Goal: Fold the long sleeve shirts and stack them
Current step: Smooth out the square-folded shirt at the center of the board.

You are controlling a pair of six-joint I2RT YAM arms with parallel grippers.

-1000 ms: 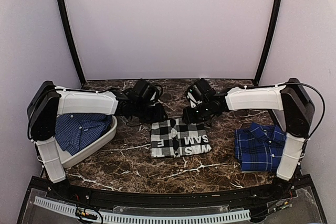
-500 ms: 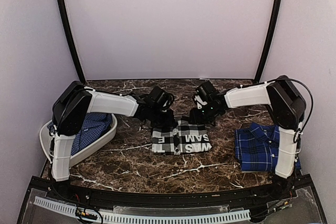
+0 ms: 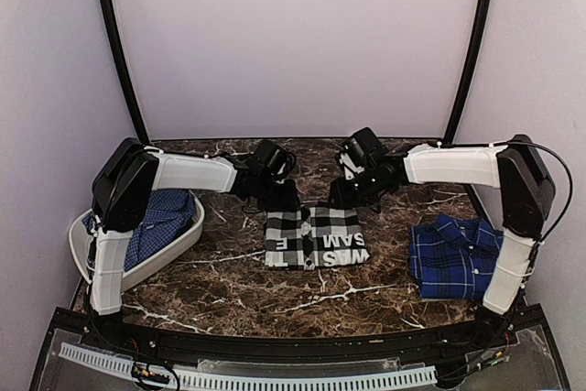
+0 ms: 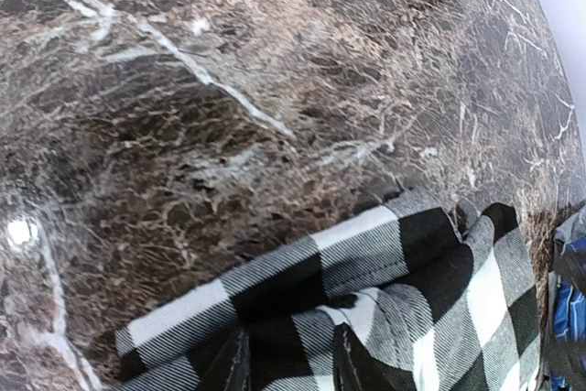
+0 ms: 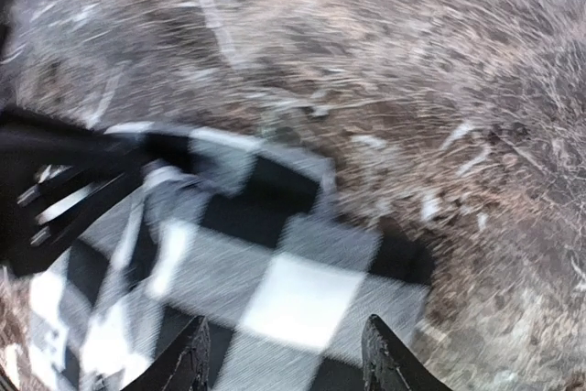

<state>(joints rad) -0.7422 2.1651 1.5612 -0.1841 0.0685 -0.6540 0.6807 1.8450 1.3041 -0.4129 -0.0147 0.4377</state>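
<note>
With my left gripper (image 4: pixel 290 347) clenched on the checked shirt and right gripper (image 5: pixel 284 343) unclenched above it, I reckon it soft, limp and slippy, best pinched through all layers at its far corners.

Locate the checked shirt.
In the top view, the checked shirt lies folded mid-table, between the white tub on the left and the blue plaid shirt on the right.

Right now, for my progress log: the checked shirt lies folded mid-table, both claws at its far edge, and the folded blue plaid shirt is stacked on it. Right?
No: the top external view shows the blue plaid shirt folded on the table to the checked shirt's right, apart from it. The rest holds, left claw and right claw at its far edge.
</note>
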